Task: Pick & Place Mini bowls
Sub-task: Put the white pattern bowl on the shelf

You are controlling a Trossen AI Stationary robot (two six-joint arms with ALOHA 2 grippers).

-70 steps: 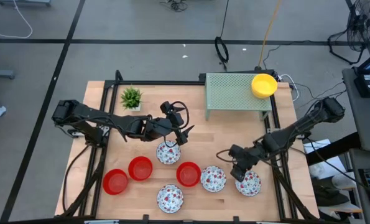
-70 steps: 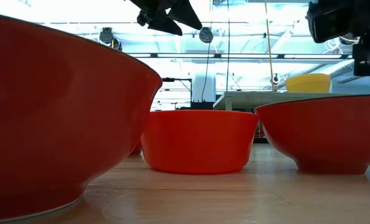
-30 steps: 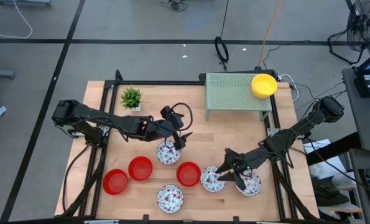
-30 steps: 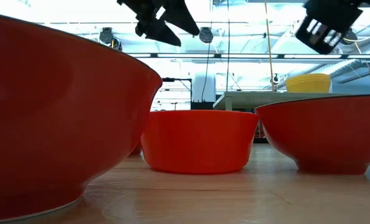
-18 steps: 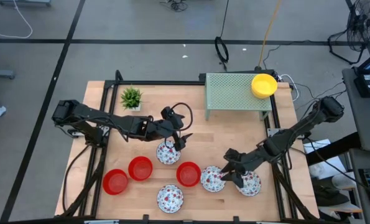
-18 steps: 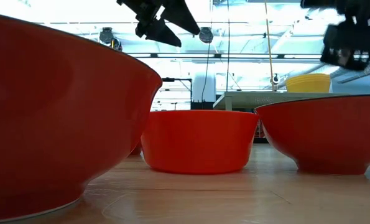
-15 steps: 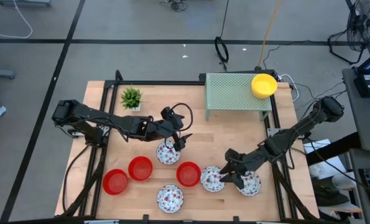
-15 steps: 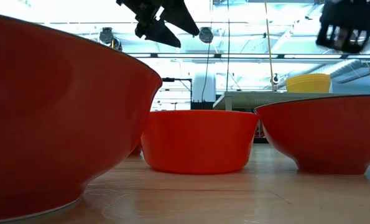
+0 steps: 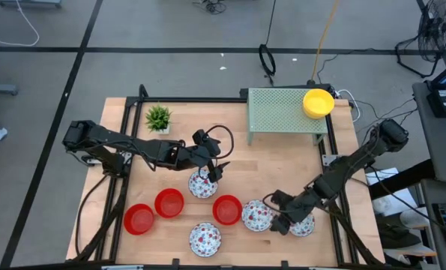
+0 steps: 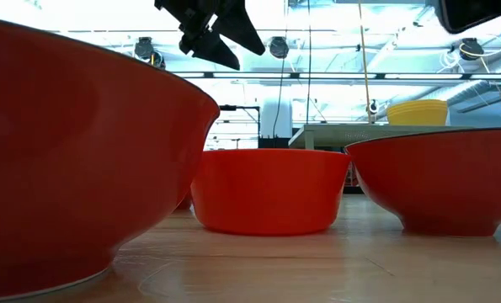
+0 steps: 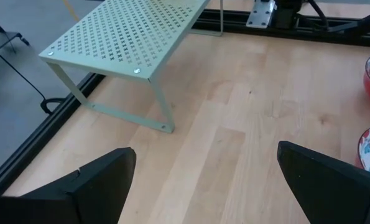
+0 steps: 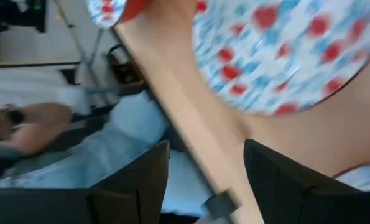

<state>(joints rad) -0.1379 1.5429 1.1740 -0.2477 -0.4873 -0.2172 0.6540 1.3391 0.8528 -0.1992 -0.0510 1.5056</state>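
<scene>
Three plain red mini bowls [image 9: 139, 218], [image 9: 169, 202], [image 9: 227, 209] and several white, red-speckled ones [image 9: 202, 184], [image 9: 205, 238], [image 9: 256, 216], [image 9: 301, 223] rest on their bases on the wooden table. A yellow bowl [image 9: 318, 103] sits on the green rack [image 9: 282, 111]. My left gripper [image 9: 211, 169] hangs open above the far speckled bowl; its wrist view [image 11: 206, 149] looks across bare wood toward the rack. My right gripper [image 9: 279, 221] is well above the two right-hand speckled bowls, open [image 12: 206, 149], with one speckled bowl [image 12: 278, 50] just beyond its fingers.
A small green potted plant [image 9: 158, 117] stands near the table's far left corner. The rack [image 11: 125, 40] stands on thin legs along the far edge. Black frame rails run along the table's sides. A person [image 12: 54, 130] shows beyond the table's edge in the right wrist view.
My right gripper has moved toward the table's near edge and turned, still moving above the two right-hand speckled bowls. My left gripper has stayed above the far speckled bowl. No bowl has moved.
</scene>
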